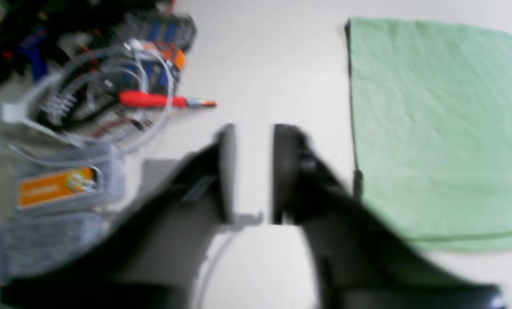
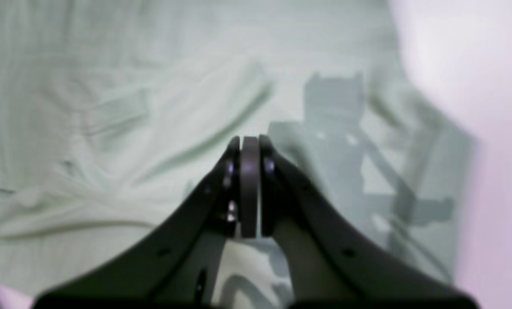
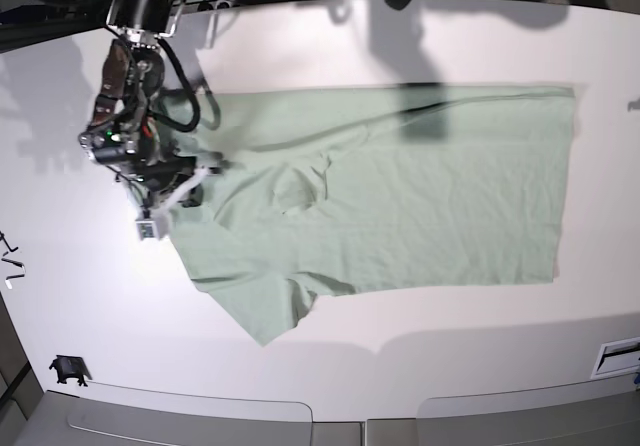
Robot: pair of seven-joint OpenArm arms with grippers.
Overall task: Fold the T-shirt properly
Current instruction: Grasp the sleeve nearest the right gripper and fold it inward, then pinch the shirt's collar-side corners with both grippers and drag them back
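The pale mint-green T-shirt (image 3: 420, 196) lies spread on the white table, hem to the right, one sleeve (image 3: 262, 311) sticking out at the lower left. My right gripper (image 3: 205, 173) is at the shirt's left edge. In the right wrist view it (image 2: 249, 143) is shut, and a crease in the fabric (image 2: 110, 128) runs up to its tips. My left gripper (image 1: 254, 171) is open and empty over bare table, right of the shirt's edge (image 1: 436, 128). In the base view its arm is out of sight.
A heap of cables and tools, with a red-handled tool (image 1: 153, 99) and a grey pouch with an orange label (image 1: 56, 186), lies right of my left gripper. A small black object (image 3: 65, 369) sits at the table's (image 3: 100, 306) front left corner.
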